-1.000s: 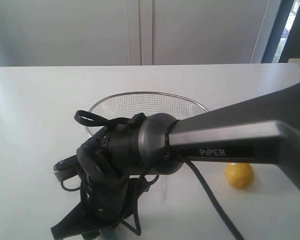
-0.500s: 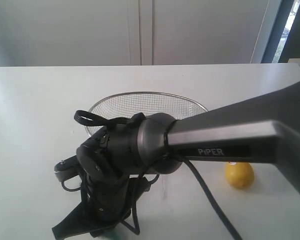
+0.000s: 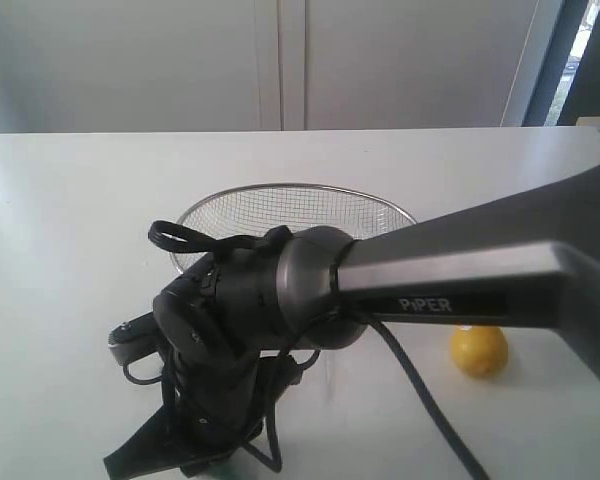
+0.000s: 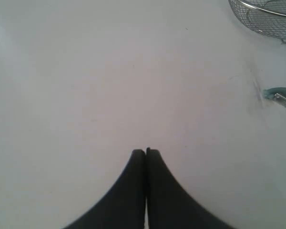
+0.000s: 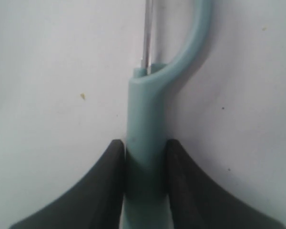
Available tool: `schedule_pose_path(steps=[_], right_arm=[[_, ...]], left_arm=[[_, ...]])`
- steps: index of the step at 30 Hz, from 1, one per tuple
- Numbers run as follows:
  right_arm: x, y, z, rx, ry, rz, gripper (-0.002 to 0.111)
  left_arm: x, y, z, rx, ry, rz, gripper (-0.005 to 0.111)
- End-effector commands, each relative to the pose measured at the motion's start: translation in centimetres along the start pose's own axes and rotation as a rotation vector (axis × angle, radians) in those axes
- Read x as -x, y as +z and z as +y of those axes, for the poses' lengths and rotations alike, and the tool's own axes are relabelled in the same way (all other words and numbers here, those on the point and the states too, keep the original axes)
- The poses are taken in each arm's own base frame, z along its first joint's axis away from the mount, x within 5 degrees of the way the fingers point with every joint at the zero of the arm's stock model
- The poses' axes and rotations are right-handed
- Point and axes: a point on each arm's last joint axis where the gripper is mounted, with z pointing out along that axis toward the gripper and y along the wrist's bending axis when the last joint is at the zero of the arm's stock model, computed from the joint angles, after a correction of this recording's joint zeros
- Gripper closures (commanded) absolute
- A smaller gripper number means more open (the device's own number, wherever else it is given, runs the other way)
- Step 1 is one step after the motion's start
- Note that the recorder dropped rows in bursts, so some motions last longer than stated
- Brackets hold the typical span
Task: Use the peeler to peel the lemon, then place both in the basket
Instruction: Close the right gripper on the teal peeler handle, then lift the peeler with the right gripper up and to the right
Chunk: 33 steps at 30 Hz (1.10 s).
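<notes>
White surface (image 3: pixel 70 200), nothing fancy. Right jaws are clamped on the handle of the slim pale-teal peeler (image 5: pixel 144 124), down on the surface around 7 o'clock from the silver wire-mesh basket (image 3: pixel 290 188). The small yellow lemon (image 3: pixel 479 350) sits at the basket's 4 o'clock. Left jaws are pressed together, holding nothing.

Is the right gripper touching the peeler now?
Touching. The right wrist view shows the right gripper closed on the peeler: both fingers press against the sides of its teal handle, with no gap.
</notes>
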Motion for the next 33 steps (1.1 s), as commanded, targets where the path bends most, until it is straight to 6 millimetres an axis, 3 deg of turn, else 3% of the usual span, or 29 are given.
schedule_pose_path(steps=[1,19,33], right_arm=[[0.2,-2.1,0.2,0.020,-0.004,-0.049,0.108],[0.5,-7.6,0.2,0.062,-0.051,-0.195,0.108],[1.4,-10.1,-2.7,0.057,-0.011,-0.257,0.108]], left_arm=[[-0.3,0.1,0.0,-0.002,-0.005,0.006,0.107],[-0.3,0.1,0.0,-0.002,-0.005,0.006,0.107],[-0.3,0.1,0.0,-0.002,-0.005,0.006,0.107]])
